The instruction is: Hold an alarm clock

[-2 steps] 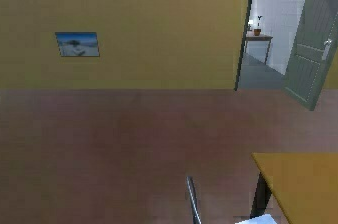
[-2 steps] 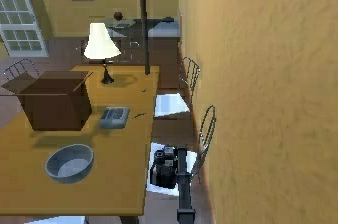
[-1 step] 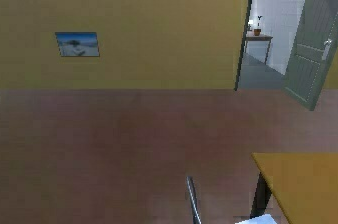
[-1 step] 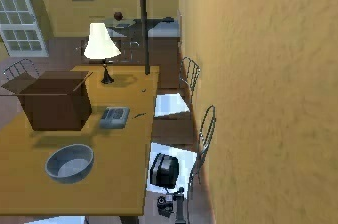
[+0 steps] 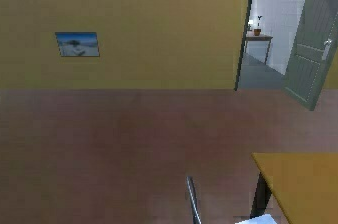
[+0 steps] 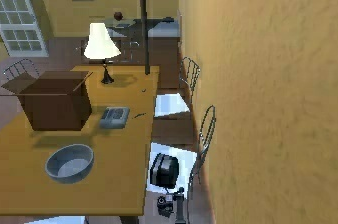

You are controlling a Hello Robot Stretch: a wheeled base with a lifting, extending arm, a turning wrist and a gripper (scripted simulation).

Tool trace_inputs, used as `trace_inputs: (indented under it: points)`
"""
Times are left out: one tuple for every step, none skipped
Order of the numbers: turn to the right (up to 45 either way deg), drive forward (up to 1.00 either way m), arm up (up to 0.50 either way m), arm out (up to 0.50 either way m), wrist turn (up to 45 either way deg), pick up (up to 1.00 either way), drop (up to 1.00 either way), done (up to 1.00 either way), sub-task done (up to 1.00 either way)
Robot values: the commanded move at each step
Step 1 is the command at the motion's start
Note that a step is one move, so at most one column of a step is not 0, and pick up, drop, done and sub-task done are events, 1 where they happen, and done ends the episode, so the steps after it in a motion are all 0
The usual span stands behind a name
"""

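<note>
- The wooden table [image 6: 37, 150] takes up the arm side view's left. A cardboard box [image 6: 52, 100] and a blue-grey bowl [image 6: 69, 162] sit on it, and neither reads as a clock.
- A wire-backed chair [image 6: 206, 130] stands between the table and the yellow wall, with its pale seat toward the table.
- On that seat sits a dark block [image 6: 164, 167], which we take to be the alarm clock, though its face is too small to read. A small grey slab [image 6: 115, 117] on the table near the box is the other candidate.
- We judge the block to be a rigid, light casing, likely smooth plastic and a little slippery, with a face that could scratch or crack. We would take it across its two narrower flanks at mid-height, keeping off the face.
- Its long axis seems to run up the picture, across the seat, alongside the chair back. We cannot tell which way the face points.
- The gripper [image 6: 169, 206] shows at the bottom edge, just below the block. With the block and seat right behind its far end, we cannot tell whether it has hold of anything, nor how its fingers are set.
</note>
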Motion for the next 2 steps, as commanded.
trace_inputs:
  points:
    - [0.0,0.00,0.10,0.00,0.0,0.00,0.00,0.00,0.00]
    - [0.0,0.00,0.00,0.00,0.0,0.00,0.00,1.00,0.00]
